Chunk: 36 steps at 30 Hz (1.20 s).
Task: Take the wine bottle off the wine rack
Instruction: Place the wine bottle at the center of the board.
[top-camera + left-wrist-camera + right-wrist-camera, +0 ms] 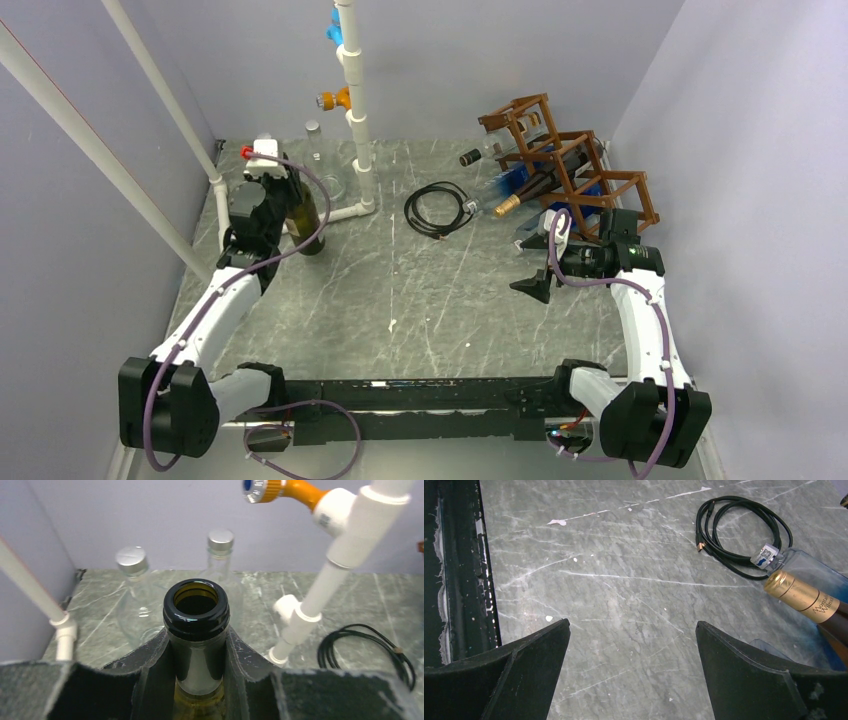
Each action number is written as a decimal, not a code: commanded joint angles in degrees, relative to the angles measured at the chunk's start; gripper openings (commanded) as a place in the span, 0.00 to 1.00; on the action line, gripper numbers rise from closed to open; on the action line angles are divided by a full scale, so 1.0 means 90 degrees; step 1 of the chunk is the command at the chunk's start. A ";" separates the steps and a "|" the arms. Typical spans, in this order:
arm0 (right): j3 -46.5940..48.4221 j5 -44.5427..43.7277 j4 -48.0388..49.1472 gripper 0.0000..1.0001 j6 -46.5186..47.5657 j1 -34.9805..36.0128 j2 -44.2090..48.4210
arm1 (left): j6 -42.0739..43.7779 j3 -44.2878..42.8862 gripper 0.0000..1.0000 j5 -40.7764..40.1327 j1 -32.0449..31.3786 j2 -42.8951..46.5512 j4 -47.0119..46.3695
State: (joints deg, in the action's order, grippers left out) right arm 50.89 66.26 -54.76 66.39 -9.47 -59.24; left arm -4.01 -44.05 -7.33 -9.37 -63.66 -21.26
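**Inspector:** State of the claws?

**Assessor:** The left gripper [197, 665] is clamped on the neck of a dark olive-green glass bottle [196, 625]. That bottle is uncorked and is held upright at ten o'clock above the grey marbled table [400, 300]. The right gripper [633, 630] has its jaws wide apart, holds nothing, and hovers over bare tabletop.

**Inspector:** And the task's object?

**Assessor:** The reddish-brown wooden open-frame wine rack [514, 107] sits at one o'clock on the table. A dark glass wine bottle with a gold foil cap [801, 597] lies in it, neck projecting toward eight o'clock, beside a blue-tinted clear bottle [819, 570]. In the right wrist view the cap sits at three o'clock, just above the right-hand finger. By judgement this is the bottle to draw.

**Inspector:** Recommended practice?

**Assessor:** Swing the open jaws round to the neck and close squarely below the foil's end. Draw out along the bottle's own axis, so that neither the rack nor the neighbouring bottle is dragged. Keep clear of the coiled black cable [731, 556] at the cap's ten o'clock. The left arm should keep its bottle upright.

**Inspector:** Markings?

**Assessor:** There are two lines of dark script on the gold foil. The first appears to begin "Mon", but the rest is cut off and not confirmed. A small white-and-blue piece sits at the blue bottle's mouth, and whether it is a cap or a tag cannot be told. No label is visible on the olive bottle.
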 commanded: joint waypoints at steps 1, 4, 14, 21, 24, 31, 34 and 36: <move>0.0009 0.0084 0.0117 1.00 0.0054 -0.0036 0.0030 | 0.0156 -0.0454 0.00 -0.0767 0.0123 0.0042 -0.0715; 0.0009 0.0071 0.0113 1.00 0.0064 -0.0041 0.0015 | 0.0348 -0.0554 0.00 -0.1132 0.0236 -0.0075 -0.0793; 0.0017 0.0050 0.0090 1.00 0.0089 -0.0033 -0.0009 | 0.0778 -0.0934 0.00 -0.1483 0.0734 -0.0491 -0.0947; 0.0015 0.0015 0.0068 1.00 0.0141 -0.0031 -0.0020 | 0.0962 -0.1119 0.00 -0.1595 0.1019 -0.0913 -0.1254; 0.0012 0.0018 0.0057 1.00 0.0158 -0.0032 -0.0022 | 0.0978 -0.1173 0.00 -0.1609 0.1232 -0.1036 -0.1387; 0.0019 0.0026 0.0029 1.00 0.0210 -0.0031 -0.0038 | 0.1066 -0.1390 0.00 -0.1562 0.1504 -0.1379 -0.1739; 0.0010 0.0014 0.0020 1.00 0.0228 -0.0031 -0.0039 | 0.0978 -0.1540 0.00 -0.1469 0.1621 -0.1559 -0.1814; 0.0011 0.0012 0.0020 1.00 0.0223 -0.0031 -0.0040 | 0.0910 -0.1647 0.00 -0.1415 0.1678 -0.1705 -0.1848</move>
State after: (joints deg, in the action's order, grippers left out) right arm 50.89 65.73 -54.81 67.02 -9.47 -59.64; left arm 4.03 -53.41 -20.86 4.69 -78.41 -28.05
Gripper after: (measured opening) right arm 0.996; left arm 0.356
